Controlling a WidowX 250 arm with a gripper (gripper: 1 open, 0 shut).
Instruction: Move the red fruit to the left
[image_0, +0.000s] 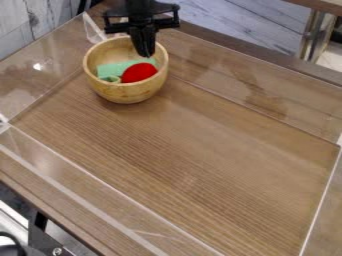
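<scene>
Wooden table (201, 150) is seen with a bowl (123, 92) on it. Inside the bowl, the red fruit (142, 72) is found just under the gripper (142, 50), whose fingers are pressed together, holding nothing.

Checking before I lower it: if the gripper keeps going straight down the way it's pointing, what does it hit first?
Most likely the red fruit in the wooden bowl. The gripper points down with jaws shut, tips just above the fruit's upper edge. Depth is unclear from this single view, so it might instead reach the bowl's far rim.
</scene>
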